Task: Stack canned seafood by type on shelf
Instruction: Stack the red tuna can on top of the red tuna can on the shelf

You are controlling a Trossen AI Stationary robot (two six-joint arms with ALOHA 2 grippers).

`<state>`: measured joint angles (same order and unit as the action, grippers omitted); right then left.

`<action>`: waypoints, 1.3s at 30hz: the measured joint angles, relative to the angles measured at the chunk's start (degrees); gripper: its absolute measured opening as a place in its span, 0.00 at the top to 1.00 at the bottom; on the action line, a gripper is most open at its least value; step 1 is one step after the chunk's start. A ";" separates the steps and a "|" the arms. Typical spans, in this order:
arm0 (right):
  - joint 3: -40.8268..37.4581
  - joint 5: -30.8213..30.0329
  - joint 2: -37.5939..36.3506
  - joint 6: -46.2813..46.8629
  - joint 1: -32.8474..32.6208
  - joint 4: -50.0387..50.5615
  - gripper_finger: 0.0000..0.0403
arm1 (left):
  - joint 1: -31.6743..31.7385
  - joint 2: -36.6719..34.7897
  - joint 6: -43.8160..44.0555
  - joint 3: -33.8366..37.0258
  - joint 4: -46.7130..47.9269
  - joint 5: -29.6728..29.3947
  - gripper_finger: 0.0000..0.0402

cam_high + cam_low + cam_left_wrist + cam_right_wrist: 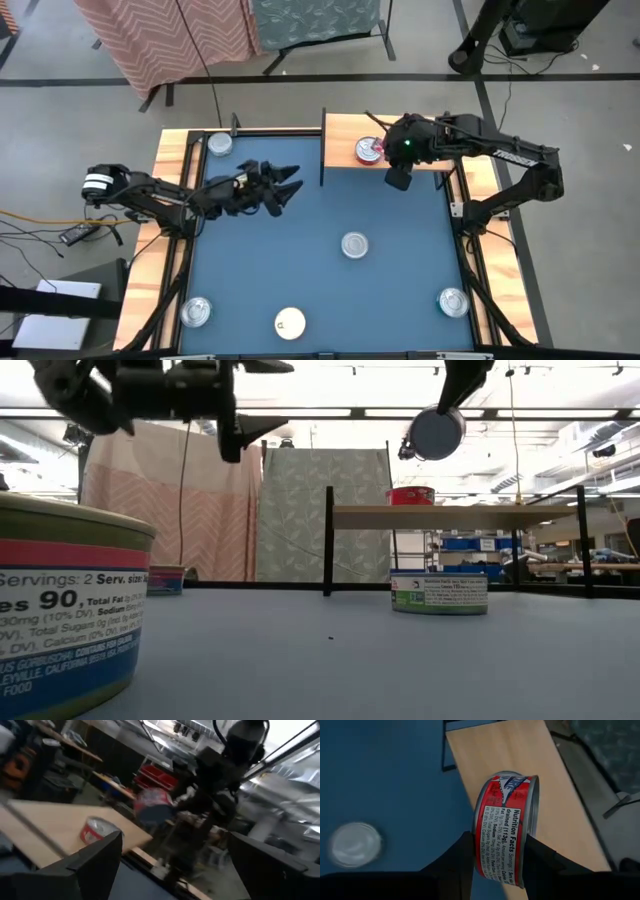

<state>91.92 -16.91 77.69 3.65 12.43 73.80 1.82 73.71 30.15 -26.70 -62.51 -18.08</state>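
The shelf (350, 128) is a light-wood plank on dark uprights at the table's far right, with one red-labelled tin (369, 150) standing on it. My right gripper (398, 178) hovers over the shelf's near edge, shut on a second red-labelled tin (507, 835). My left gripper (292, 180) hangs open in the air over the table's far left part, pointing toward the shelf, with nothing between its fingers. More tins stand on the blue table: silver-lidded ones (354, 244) (453, 301) (196, 312) and a white-lidded one (290, 322). My right gripper pinches the red tin between its two fingers (460, 862), one on each flat end (534, 827). The fingers slant down from above. The tin is turned on its side, its label toward the wrist camera, lifted clear above the shelf plank.
Another tin (219, 144) sits at the table's far left corner. A teal-labelled tin (438, 592) stands on the table near the shelf, and a large tin (60, 610) fills the low view's near left. Wooden rails run along the table's sides.
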 joint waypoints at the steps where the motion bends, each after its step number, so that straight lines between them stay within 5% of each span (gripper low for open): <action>1: 0.00 -0.12 0.02 -1.50 0.55 0.00 0.67 | 0.10 0.00 1.24 1.26 -1.72 0.49 0.10; 11: -0.07 -1.81 0.40 -13.90 1.33 -5.30 0.67 | 0.47 0.00 10.57 9.04 -11.61 0.93 0.10; 21: -4.24 -1.53 6.23 -21.74 1.56 -5.24 0.67 | 0.42 0.04 11.20 10.20 -13.55 7.26 0.10; 39: -4.83 -8.24 8.32 -28.53 5.42 -10.88 0.67 | 0.42 0.04 12.11 10.20 -14.37 7.73 0.10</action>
<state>87.09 -25.15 86.01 -24.88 17.86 62.92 2.24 73.76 42.26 -16.49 -76.88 -10.35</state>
